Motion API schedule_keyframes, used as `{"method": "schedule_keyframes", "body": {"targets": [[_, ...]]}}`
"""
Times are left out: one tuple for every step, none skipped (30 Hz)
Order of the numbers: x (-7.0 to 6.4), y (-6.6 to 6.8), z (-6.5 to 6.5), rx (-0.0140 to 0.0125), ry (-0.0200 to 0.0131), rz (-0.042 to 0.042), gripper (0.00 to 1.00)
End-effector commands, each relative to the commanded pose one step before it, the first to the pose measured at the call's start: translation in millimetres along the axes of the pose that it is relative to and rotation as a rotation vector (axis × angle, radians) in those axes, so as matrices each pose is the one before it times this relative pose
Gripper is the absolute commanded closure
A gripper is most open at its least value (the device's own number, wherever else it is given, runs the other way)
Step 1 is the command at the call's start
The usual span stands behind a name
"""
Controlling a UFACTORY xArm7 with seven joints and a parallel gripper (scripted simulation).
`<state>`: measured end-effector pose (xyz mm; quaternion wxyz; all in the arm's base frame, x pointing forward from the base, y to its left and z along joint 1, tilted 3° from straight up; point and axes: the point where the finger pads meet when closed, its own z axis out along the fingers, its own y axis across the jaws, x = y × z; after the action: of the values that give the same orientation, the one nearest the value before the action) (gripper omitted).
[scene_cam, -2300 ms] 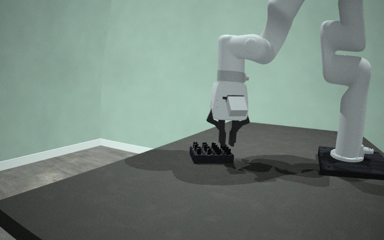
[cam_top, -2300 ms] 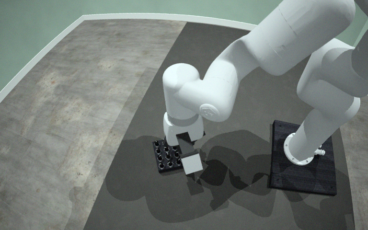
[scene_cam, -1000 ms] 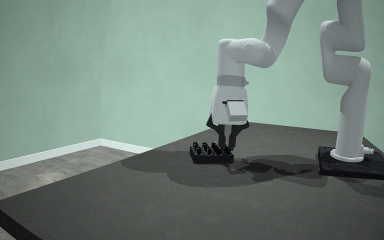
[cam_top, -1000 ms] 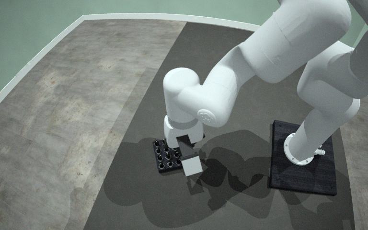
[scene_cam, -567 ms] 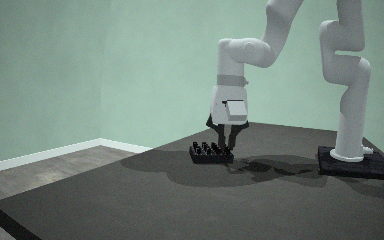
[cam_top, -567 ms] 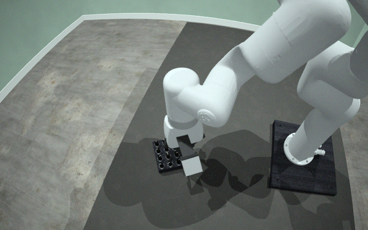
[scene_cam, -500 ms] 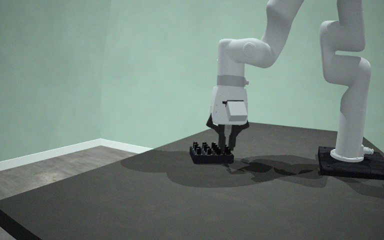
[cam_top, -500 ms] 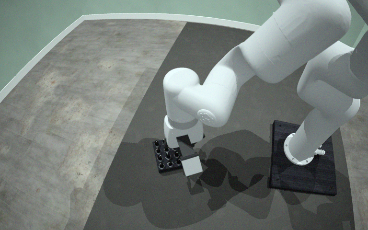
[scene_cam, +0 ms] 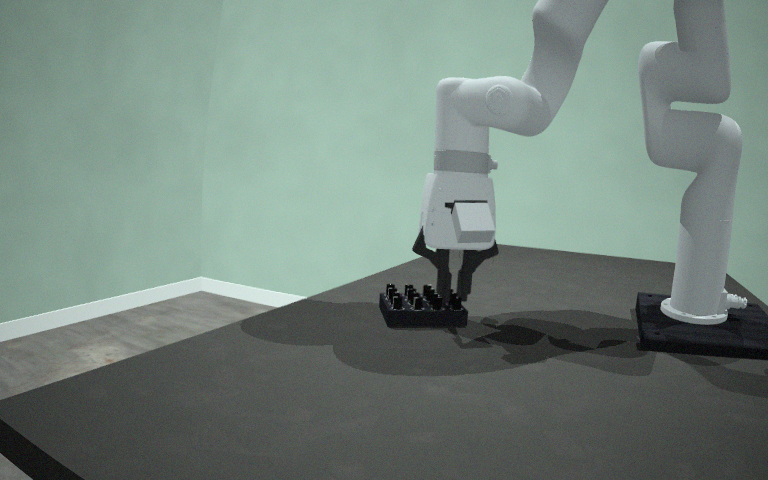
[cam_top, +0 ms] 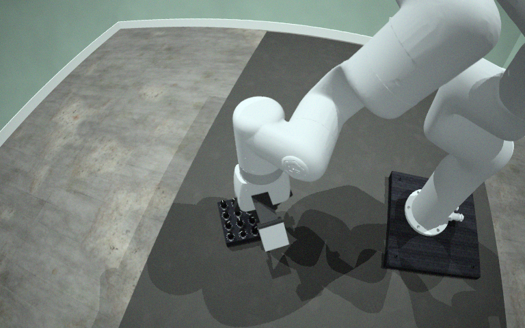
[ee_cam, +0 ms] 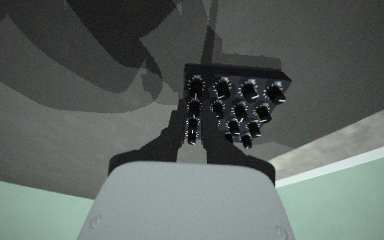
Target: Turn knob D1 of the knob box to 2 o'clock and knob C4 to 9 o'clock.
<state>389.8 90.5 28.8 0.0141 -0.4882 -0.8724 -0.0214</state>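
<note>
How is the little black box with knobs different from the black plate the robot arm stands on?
The knob box is much smaller than the base plate. The knob box carries rows of black knobs; the base plate carries the arm's white foot. The knob box sits right under the pincer; the base plate lies off to one side. Both are dark, rectangular and rest on the table.
</note>
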Motion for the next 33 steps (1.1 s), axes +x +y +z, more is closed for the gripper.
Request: {"method": "schedule_keyframes", "body": {"targets": [[-0.43,1.19,-0.93,-0.00307,-0.0006,0.00022,0.81],[0.0,0.0,0.0,0.0,0.0,0.0,0.81],[0.0,0.0,0.0,0.0,0.0,0.0,0.81],[0.0,0.0,0.0,0.0,0.0,0.0,0.81],[0.0,0.0,0.0,0.0,0.0,0.0,0.81],[0.0,0.0,0.0,0.0,0.0,0.0,0.92],[0.0,0.0,0.0,0.0,0.0,0.0,0.92],[0.0,0.0,0.0,0.0,0.0,0.0,0.92],[0.0,0.0,0.0,0.0,0.0,0.0,0.92],[0.0,0.0,0.0,0.0,0.0,0.0,0.92],[0.0,0.0,0.0,0.0,0.0,0.0,0.92],[0.0,0.0,0.0,0.0,0.0,0.0,0.92],[0.0,0.0,0.0,0.0,0.0,0.0,0.92],[0.0,0.0,0.0,0.0,0.0,0.0,0.92],[0.0,0.0,0.0,0.0,0.0,0.0,0.92],[0.0,0.0,0.0,0.0,0.0,0.0,0.92],[0.0,0.0,0.0,0.0,0.0,0.0,0.92],[0.0,0.0,0.0,0.0,0.0,0.0,0.92],[0.0,0.0,0.0,0.0,0.0,0.0,0.92],[0.0,0.0,0.0,0.0,0.0,0.0,0.92],[0.0,0.0,0.0,0.0,0.0,0.0,0.92],[0.0,0.0,0.0,0.0,0.0,0.0,0.92],[0.0,0.0,0.0,0.0,0.0,0.0,0.92],[0.0,0.0,0.0,0.0,0.0,0.0,0.92],[0.0,0.0,0.0,0.0,0.0,0.0,0.92],[0.0,0.0,0.0,0.0,0.0,0.0,0.92],[0.0,0.0,0.0,0.0,0.0,0.0,0.92],[0.0,0.0,0.0,0.0,0.0,0.0,0.92],[0.0,0.0,0.0,0.0,0.0,0.0,0.92],[0.0,0.0,0.0,0.0,0.0,0.0,0.92],[0.0,0.0,0.0,0.0,0.0,0.0,0.92],[0.0,0.0,0.0,0.0,0.0,0.0,0.92],[0.0,0.0,0.0,0.0,0.0,0.0,0.92]]}}
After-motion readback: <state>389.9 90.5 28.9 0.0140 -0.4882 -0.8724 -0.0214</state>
